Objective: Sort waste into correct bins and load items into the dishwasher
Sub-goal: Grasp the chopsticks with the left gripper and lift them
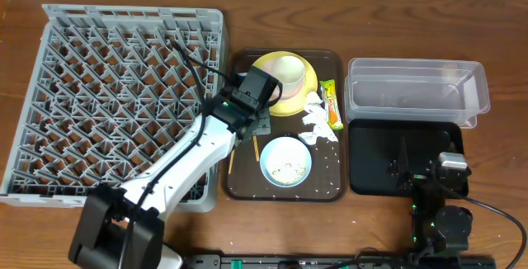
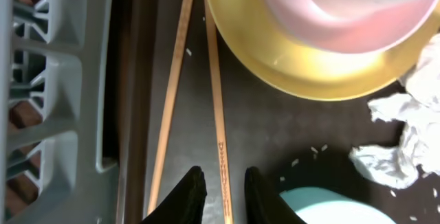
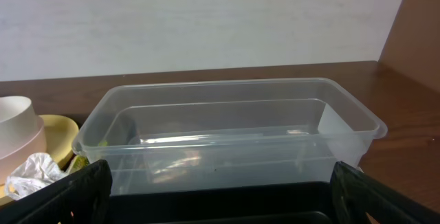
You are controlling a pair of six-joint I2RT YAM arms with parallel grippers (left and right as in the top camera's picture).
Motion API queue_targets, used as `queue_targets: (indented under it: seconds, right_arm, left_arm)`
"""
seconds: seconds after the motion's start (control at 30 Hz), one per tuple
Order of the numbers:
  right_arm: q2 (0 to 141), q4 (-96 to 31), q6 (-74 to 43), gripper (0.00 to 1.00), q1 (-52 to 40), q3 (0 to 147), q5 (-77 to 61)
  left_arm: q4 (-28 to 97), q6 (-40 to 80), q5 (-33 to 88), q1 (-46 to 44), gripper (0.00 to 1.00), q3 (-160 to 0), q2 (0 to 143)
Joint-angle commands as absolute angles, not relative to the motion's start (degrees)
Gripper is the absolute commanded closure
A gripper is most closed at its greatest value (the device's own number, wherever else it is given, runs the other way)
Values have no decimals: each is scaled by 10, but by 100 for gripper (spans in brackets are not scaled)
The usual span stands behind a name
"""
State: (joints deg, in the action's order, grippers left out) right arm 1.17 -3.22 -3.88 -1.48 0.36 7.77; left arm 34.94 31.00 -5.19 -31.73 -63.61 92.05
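We see the left arm reaching from the near edge of the brown wooden bench across a corner of the large square grey plastic dish rack to the left side of the dark brown serving tray. Its jaws hang low over the pair of thin wooden chopsticks. These lie on the brown tray along its left edge, between the rack and the round yellow plate. The left jaws stand narrowly apart, one black finger on each side of the right-hand chopstick. A sliver of tray shows on both sides of the stick, so we see no grip on it. The other chopstick lies just left of the jaws.

The small white cup sits on the plate. The light blue bowl stands on the near part of the brown tray, with whitish rice grains in it and more scattered around it. Crumpled white paper scraps lie between plate and bowl, just beside the plate's rim. The small yellow-green-orange snack wrapper lies beside them on the right.

Right of the brown tray, the clear plastic rectangular tub sits at the far side and the shallow black rectangular tray right next to it on the near side. The right jaws are spread wide and hold nothing; they hang over the black tray, facing the tub.
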Motion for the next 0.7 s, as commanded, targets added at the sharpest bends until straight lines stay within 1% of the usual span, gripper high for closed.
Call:
queue_targets:
  seconds: [0.0,0.3,0.53,0.6,0.63,0.67]
  right_arm:
    - [10,-35,-44,1,-20,3,86]
    - [10,-35,-44,1,-20,3,86]
    - [10,-35,-44,1,-20,3,86]
    - [10,-35,-44,1,-20,3,86]
    - [10,-35,-44,1,-20,3,86]
    - [10,-35,-44,1,-20,3,86]
  left_arm:
    - [325,343,-71,-320,78,-609,931]
    - [234,345,-71,-320,78,-594,1031]
    - [217,345,-71,-320,78,-594,1084]
    - [218,344,-71,-320,85,-594,1086]
    - [220,344,-71,-320,90,-594,1086]
    - [220,344,-71,-320,92,-594,1086]
